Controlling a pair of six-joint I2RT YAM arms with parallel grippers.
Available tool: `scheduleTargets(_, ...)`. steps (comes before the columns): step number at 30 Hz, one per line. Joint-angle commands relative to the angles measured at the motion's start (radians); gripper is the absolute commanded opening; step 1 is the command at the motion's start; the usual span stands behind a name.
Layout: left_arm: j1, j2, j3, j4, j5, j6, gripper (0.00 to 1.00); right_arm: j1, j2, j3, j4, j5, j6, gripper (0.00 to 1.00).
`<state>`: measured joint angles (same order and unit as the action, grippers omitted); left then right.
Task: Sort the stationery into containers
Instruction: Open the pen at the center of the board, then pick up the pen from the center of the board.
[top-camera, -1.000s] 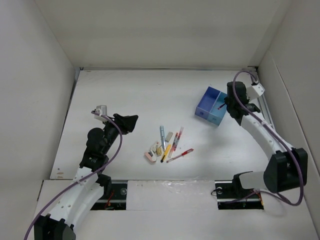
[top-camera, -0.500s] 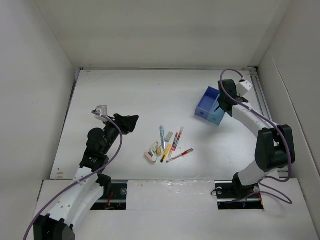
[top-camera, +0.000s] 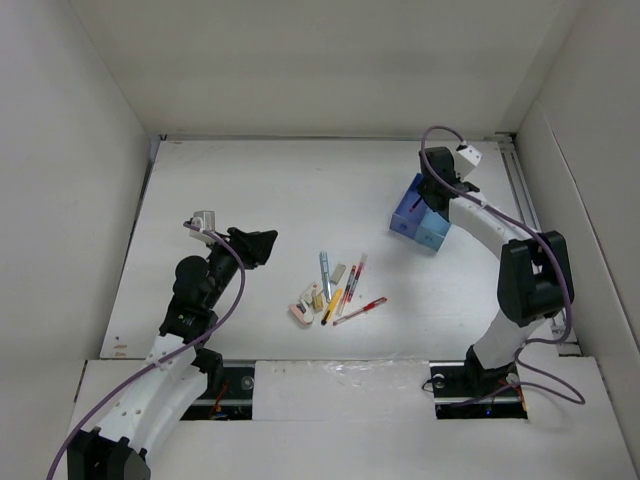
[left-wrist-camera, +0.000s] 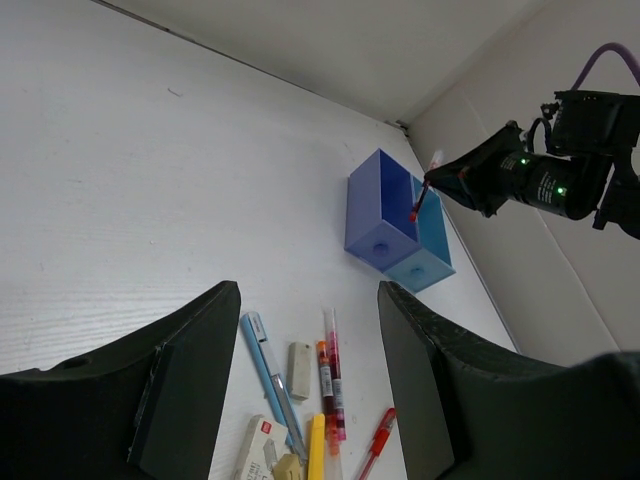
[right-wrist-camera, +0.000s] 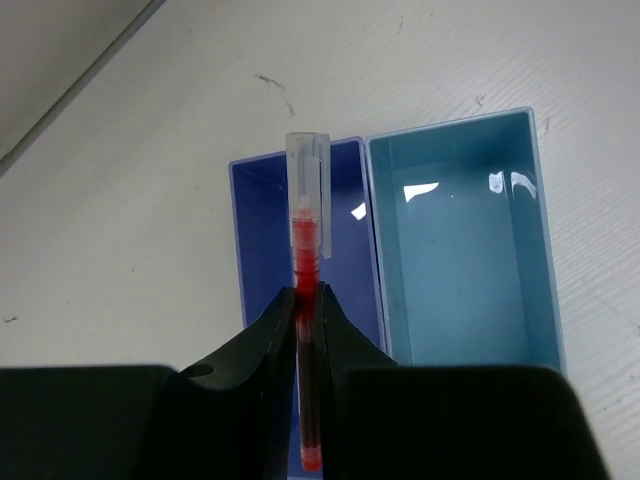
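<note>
My right gripper (right-wrist-camera: 308, 300) is shut on a red pen (right-wrist-camera: 305, 250) with a clear cap and holds it above the dark blue compartment (right-wrist-camera: 262, 220) of the two-part box (top-camera: 420, 216); the light blue compartment (right-wrist-camera: 465, 260) lies to its right. Both compartments look empty. In the left wrist view the held pen (left-wrist-camera: 422, 195) hangs over the box (left-wrist-camera: 385, 215). The other stationery lies in a pile (top-camera: 335, 290) at the table's middle: a grey-blue pen (left-wrist-camera: 265, 365), red pens (left-wrist-camera: 332, 385), a yellow pen (left-wrist-camera: 317, 455), a grey eraser (left-wrist-camera: 299, 360). My left gripper (left-wrist-camera: 305, 380) is open and empty, above and left of the pile.
White walls enclose the table on the left, back and right. The box stands at the back right, near the right wall. A pink eraser (top-camera: 300, 313) lies at the pile's near left edge.
My right gripper has swung left and farther back with the red pen, from the box's right side to over its dark blue compartment. The left arm has not moved.
</note>
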<state>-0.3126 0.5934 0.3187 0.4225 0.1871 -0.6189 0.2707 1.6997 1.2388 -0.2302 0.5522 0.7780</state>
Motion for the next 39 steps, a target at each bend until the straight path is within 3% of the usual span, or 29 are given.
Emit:
scheduleTargets(1,-0.003,-0.001,0.016,0.047,0.006,-0.002,0.54,0.010,0.011,0.057,0.022,0.012,0.003,0.16)
scheduleTargets(4,-0.003,-0.001,0.016,0.047,0.006,0.007,0.54,0.010,0.011,0.057,0.022,-0.003,0.003,0.37)
scheduleTargets(8,-0.003,-0.001,0.016,0.047,0.006,0.007,0.54,0.010,-0.024,0.022,0.022,-0.012,0.012,0.56)
scheduleTargets(10,-0.003,-0.001,0.016,0.047,0.006,0.007,0.54,0.034,-0.058,-0.010,0.012,-0.040,0.012,0.58)
scheduleTargets(12,-0.003,-0.001,0.016,0.047,0.006,0.007,0.54,0.065,-0.135,-0.056,0.012,-0.049,0.012,0.54)
scheduleTargets(14,-0.003,0.008,0.016,0.047,0.006,0.007,0.54,0.126,-0.219,-0.129,0.012,-0.063,0.021,0.43)
scheduleTargets(17,-0.003,0.008,0.016,0.047,0.015,0.007,0.54,0.230,-0.297,-0.192,-0.065,-0.078,0.066,0.09)
scheduleTargets(18,-0.003,0.008,0.016,0.058,0.015,0.007,0.54,0.261,-0.348,-0.238,-0.086,-0.078,0.079,0.02)
scheduleTargets(24,-0.003,0.017,0.016,0.067,0.028,-0.002,0.54,0.487,-0.482,-0.421,-0.251,-0.138,0.254,0.01)
scheduleTargets(25,-0.003,0.017,0.016,0.067,0.028,-0.002,0.54,0.513,-0.494,-0.439,-0.268,-0.138,0.315,0.18)
scheduleTargets(29,-0.003,0.017,0.016,0.067,0.028,-0.002,0.54,0.625,-0.485,-0.473,-0.346,-0.161,0.433,0.52)
scheduleTargets(32,-0.003,0.017,0.016,0.067,0.028,-0.002,0.54,0.683,-0.454,-0.484,-0.347,-0.192,0.492,0.59)
scheduleTargets(39,-0.003,-0.006,0.016,0.047,0.028,-0.002,0.54,0.694,-0.307,-0.470,-0.281,-0.181,0.550,0.60)
